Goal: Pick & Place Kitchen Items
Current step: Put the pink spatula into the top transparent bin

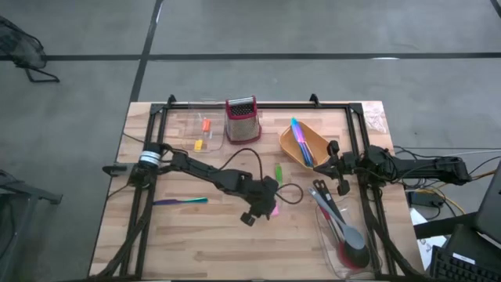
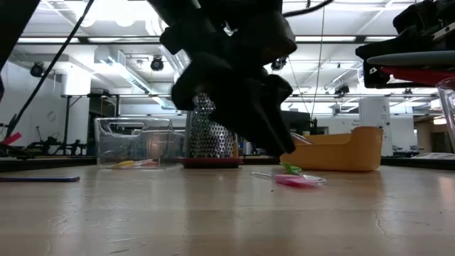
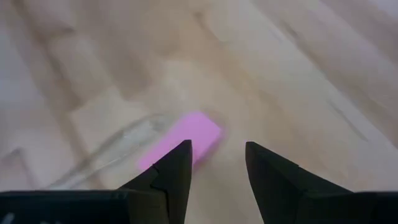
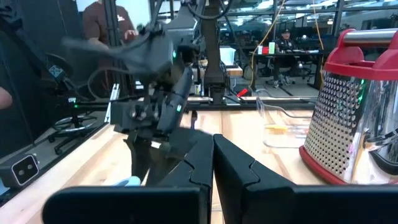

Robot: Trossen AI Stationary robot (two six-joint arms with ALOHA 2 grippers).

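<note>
The left gripper (image 3: 217,171) hangs low over the middle of the counter (image 1: 196,243), its fingers spread with nothing between them. A pink piece (image 3: 186,140) lies flat on the wood just ahead of the fingertips, beside one finger rather than between the two. From table height the same pink piece (image 2: 295,180) lies on the counter under the dark gripper, with a green piece (image 2: 290,168) just behind it. In the high view the green piece (image 1: 278,173) lies a little toward the far edge from the left gripper (image 1: 262,205).

Toward the left edge a slim purple and blue utensil (image 1: 180,201) lies flat on the wood. By the far edge, a clear bin (image 1: 192,133) holds an orange piece (image 1: 207,124) and a yellow piece (image 1: 199,144); the red-topped steel grater (image 1: 242,119) stands upright just beside it. An orange tray (image 1: 293,149) next along holds blue and purple-handled utensils (image 1: 300,139).

The right gripper (image 1: 339,166) waits near the tray, its fingers pressed together on nothing. Near the right front corner, long black and grey spoons (image 1: 338,223) lie in another clear bin (image 1: 329,251).

No brand, label or writing is readable on any of these.
</note>
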